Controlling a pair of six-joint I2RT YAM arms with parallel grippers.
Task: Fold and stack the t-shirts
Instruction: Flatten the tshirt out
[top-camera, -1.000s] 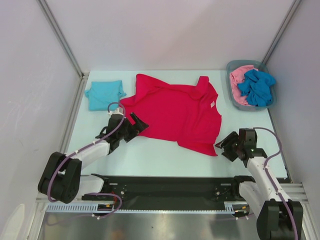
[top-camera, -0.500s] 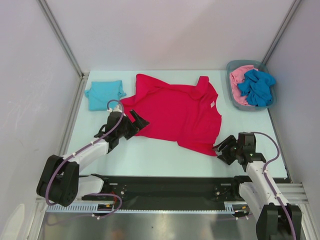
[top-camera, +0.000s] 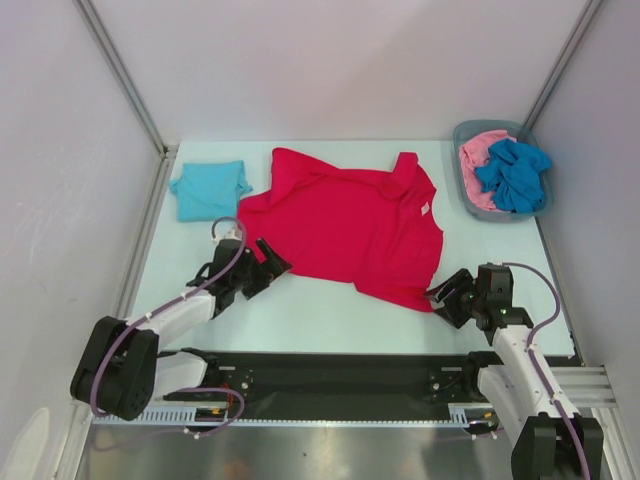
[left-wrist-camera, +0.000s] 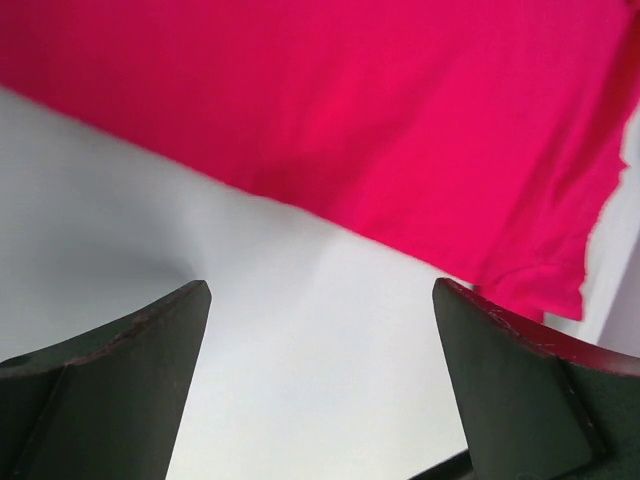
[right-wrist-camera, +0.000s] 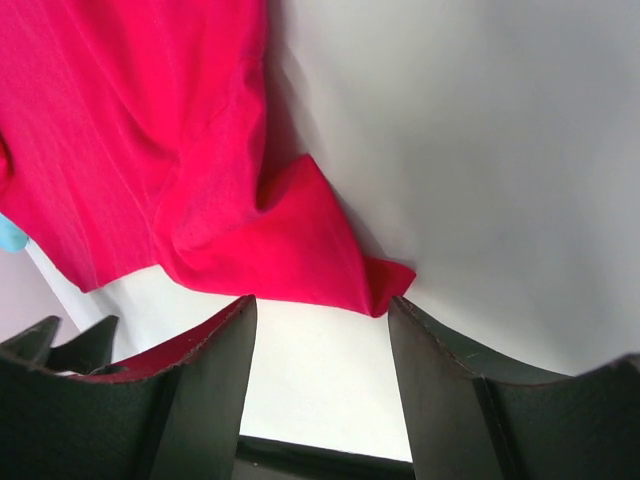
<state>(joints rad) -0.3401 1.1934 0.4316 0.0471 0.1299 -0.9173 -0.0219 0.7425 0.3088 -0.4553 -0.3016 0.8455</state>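
A bright red t-shirt (top-camera: 350, 225) lies spread and rumpled across the middle of the table. My left gripper (top-camera: 268, 262) stands open just off its near-left hem; in the left wrist view the red cloth (left-wrist-camera: 350, 110) lies beyond the gripper (left-wrist-camera: 320, 300), with bare table between the fingers. My right gripper (top-camera: 443, 297) is open at the shirt's near-right corner; that corner (right-wrist-camera: 300, 250) sits just ahead of the gripper (right-wrist-camera: 322, 310), not between the jaws. A folded light teal t-shirt (top-camera: 210, 190) rests at the far left.
A grey bin (top-camera: 463, 135) at the far right holds a pink shirt (top-camera: 478, 155) and a deeper blue one (top-camera: 515, 172). Metal posts and white walls close in both sides. The black rail (top-camera: 340, 375) runs along the near edge.
My left gripper has drawn back toward the near edge, off the red shirt's hem. The right gripper has hardly moved, only slightly left, toward the shirt's corner.
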